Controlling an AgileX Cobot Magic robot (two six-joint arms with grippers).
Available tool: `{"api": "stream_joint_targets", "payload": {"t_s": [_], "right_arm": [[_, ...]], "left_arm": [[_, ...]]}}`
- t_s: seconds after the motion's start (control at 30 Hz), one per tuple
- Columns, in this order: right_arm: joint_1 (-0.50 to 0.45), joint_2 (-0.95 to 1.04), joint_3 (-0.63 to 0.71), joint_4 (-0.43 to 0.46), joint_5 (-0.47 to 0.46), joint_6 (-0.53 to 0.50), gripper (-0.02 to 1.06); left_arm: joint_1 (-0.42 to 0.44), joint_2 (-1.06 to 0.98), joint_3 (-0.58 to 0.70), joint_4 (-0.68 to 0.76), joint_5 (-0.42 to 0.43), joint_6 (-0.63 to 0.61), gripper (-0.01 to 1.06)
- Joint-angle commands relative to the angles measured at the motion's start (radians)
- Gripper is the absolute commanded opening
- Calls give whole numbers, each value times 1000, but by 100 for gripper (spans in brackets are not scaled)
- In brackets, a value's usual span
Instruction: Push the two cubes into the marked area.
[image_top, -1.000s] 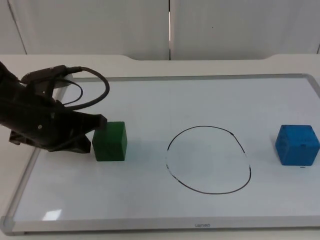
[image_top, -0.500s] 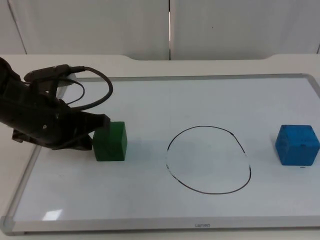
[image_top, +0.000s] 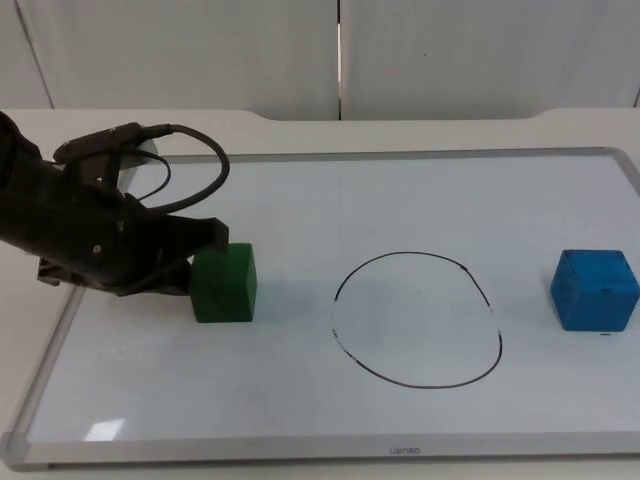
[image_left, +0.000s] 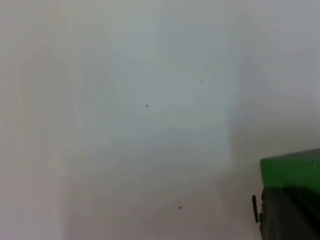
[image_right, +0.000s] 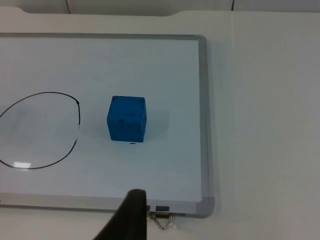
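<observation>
Where it meets the green cube (image_top: 224, 283), left gripper (image_top: 205, 240) against its side.

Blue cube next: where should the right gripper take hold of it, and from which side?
Contact the blue cube on its flat outer face, the one turned away from the drawn circle, coming from the whiteboard's right edge. It sits square and upright, so a centred, low contact should slide it straight toward the circle.
</observation>
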Motion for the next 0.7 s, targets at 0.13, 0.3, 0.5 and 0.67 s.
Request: {"api": "stream_joint_targets", "payload": {"t_s": [0.13, 0.3, 0.5, 0.67], "right_arm": [[-6, -4, 0, -4, -12, 3, 105], [-6, -4, 0, -4, -12, 3, 105], [-6, -4, 0, -4, -12, 3, 105], [-6, -4, 0, -4, -12, 3, 105]], "left_arm": [[-33, 1, -5, -20, 10, 11, 0], [-82, 1, -5, -91, -28, 72, 0], [-85, 1, -5, -91, -39, 92, 0], [-85, 1, -5, -91, -12, 94, 0]]}}
